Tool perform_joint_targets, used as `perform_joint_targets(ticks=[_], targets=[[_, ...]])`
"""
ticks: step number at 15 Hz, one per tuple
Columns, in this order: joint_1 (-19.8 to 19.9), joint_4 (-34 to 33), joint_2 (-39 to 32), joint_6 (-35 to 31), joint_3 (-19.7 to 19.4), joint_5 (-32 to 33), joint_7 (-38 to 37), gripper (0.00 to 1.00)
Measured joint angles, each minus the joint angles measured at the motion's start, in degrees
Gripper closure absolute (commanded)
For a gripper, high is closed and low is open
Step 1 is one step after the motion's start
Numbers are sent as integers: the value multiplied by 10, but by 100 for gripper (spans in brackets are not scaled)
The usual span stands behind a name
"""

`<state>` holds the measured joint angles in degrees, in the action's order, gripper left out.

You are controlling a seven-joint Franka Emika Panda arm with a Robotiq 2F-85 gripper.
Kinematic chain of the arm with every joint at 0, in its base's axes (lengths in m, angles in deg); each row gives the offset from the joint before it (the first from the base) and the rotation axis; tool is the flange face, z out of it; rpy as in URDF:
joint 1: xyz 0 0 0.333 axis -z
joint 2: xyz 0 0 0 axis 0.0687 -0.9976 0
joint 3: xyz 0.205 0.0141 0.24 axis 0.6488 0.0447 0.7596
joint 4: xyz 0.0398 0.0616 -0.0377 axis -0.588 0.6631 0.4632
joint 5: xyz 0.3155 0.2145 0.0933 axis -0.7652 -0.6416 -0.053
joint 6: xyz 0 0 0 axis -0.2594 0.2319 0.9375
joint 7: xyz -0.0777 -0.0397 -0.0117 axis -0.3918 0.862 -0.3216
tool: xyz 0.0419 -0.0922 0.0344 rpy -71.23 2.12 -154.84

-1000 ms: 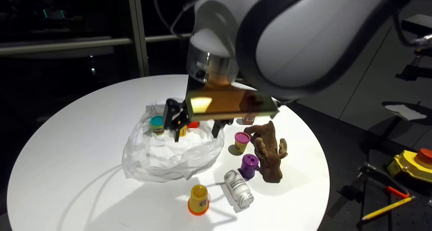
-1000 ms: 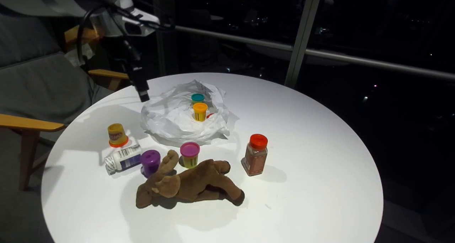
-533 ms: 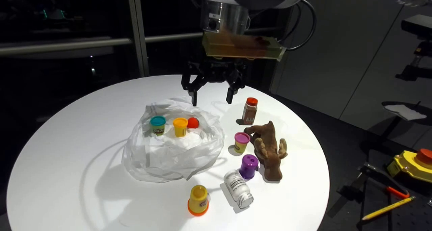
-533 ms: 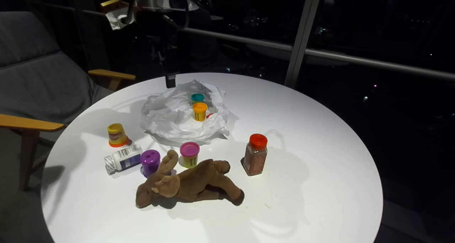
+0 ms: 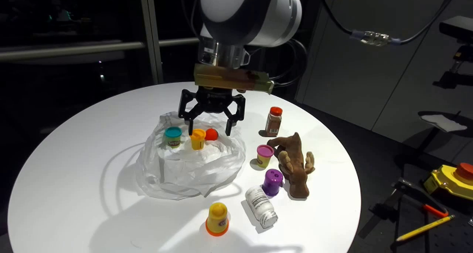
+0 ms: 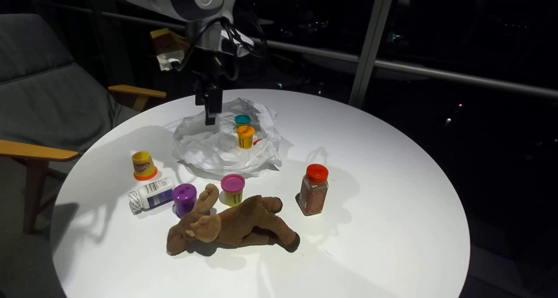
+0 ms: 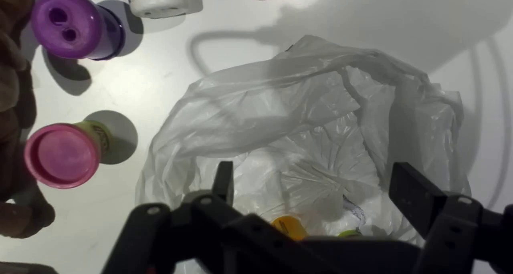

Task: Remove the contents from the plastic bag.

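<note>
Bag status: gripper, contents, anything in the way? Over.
Gripper open, above the bag. Teal tub, orange tub, red item inside. Bag's loose sides might snag; nothing else seen in the way.

This seemed a lab in an office-style room: a white-and-black robot arm (image 5: pixel 245 20) hung over a round white table (image 6: pixel 392 228), near a yellow box (image 5: pixel 443 184) with a round red button (image 5: pixel 466 171), a grey-cushioned wooden armchair (image 6: pixel 43 84) and dark metal-framed windows (image 6: pixel 436 36).

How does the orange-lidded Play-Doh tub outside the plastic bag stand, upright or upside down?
Upside down: in both exterior views, the Play-Doh tub has its orange lid underneath and yellow base on top.
</note>
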<state>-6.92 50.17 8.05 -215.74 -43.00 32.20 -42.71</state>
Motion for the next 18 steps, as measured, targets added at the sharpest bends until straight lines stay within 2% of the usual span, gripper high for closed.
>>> perform_joint_targets(ticks=[9,14,16,18], targets=[[-12,-159,-158,14,-33,24,-1,0],[-28,-241,-210,16,-66,54,-12,0],[-31,-265,-223,23,-75,62,-19,26],[-31,-285,-233,36,-79,64,-24,42]])
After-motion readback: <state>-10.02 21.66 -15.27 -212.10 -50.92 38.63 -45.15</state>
